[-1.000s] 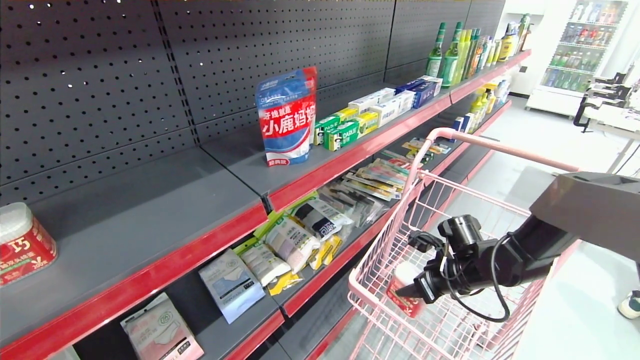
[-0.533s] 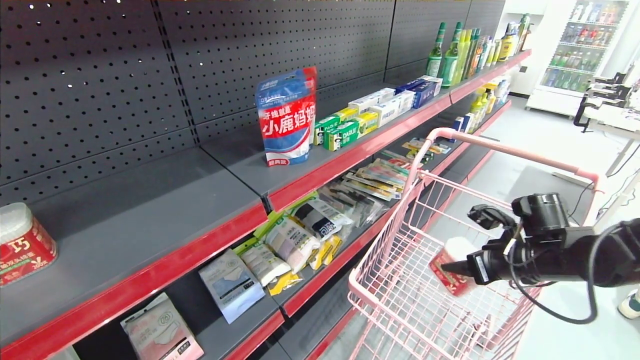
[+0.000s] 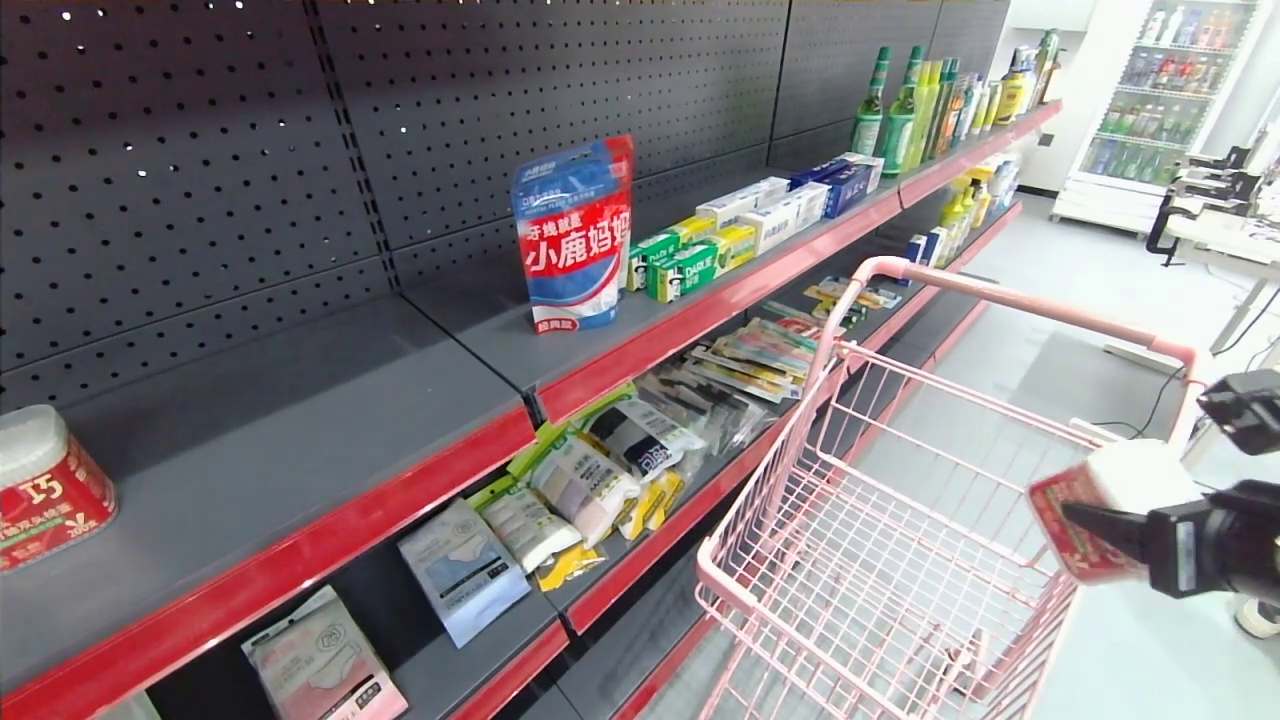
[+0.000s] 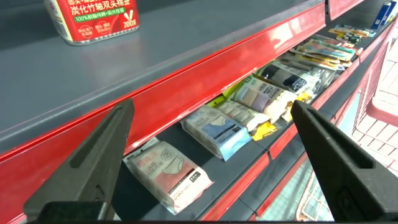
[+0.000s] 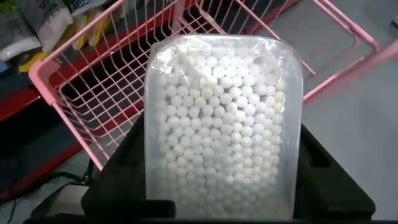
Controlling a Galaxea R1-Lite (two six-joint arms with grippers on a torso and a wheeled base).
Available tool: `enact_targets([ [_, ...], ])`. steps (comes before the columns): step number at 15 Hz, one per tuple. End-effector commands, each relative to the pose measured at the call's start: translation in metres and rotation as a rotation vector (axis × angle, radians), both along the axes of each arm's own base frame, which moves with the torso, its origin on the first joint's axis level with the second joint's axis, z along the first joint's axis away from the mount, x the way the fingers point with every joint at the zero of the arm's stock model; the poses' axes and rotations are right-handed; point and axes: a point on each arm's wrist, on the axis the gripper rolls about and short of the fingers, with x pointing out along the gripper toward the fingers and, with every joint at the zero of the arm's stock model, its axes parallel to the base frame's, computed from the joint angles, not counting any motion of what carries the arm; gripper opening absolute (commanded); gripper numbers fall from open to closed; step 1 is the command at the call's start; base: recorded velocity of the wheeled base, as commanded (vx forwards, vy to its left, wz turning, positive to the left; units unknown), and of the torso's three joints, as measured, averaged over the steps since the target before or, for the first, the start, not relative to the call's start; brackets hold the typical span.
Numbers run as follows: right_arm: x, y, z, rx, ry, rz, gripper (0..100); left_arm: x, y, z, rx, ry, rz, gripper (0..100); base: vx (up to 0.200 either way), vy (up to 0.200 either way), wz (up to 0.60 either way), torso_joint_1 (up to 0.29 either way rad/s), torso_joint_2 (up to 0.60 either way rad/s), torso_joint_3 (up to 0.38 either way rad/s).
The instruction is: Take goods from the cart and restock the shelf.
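Upper shelf [image 3: 300, 400]: grey deck, red front lip, pegboard back; carries, from the robot's left:
- tub [image 3: 45, 485], upright, at the far left end;
- pouch [image 3: 575, 235], red and blue, upright, well apart from the tub;
- green boxes [image 3: 690, 262], lying just beside the pouch;
- white boxes [image 3: 765, 208], next along;
- blue boxes [image 3: 845, 180], beyond those;
- bottles [image 3: 900, 105], upright, farthest along.

Lower shelf [image 3: 650, 545]: same grey and red; carries:
- packets [image 3: 560, 490], a leaning, overlapping row;
- flat packs [image 3: 750, 355], fanned out farther along.

Floor [image 3: 1080, 270]: pale; carries:
- cart [image 3: 712, 590], pink wire, standing just beside the lower shelf's lip.
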Motion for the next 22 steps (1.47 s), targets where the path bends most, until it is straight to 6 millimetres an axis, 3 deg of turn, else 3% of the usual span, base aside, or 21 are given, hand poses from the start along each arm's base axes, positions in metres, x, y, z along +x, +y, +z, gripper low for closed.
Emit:
enact_targets([
  [1,-0.062,0.000,0.027,-0.021,-0.130,-0.028,0,0.000,0.000,0.000,-0.001,0.001,0.001,100,0.000,0.000,0.00,0.000,0.00,0.000],
  [3,-0.082,-0.001,0.026,-0.046,-0.155,-0.024,0,0.000,0.000,0.000,0.001,0.003,0.001,100,0.000,0.000,0.00,0.000,0.00,0.000],
  [11,-0.113,-0.002,0.011,-0.083,-0.130,-0.035,0,0.000,0.000,0.000,0.001,0.004,0.001,100,0.000,0.000,0.00,0.008,-0.02,-0.013],
  [22,-0.115,-0.002,0.008,-0.114,-0.128,-0.033,0,0.000,0.000,0.000,-0.001,0.001,0.001,100,0.000,0.000,0.00,0.193,-0.45,-0.260],
])
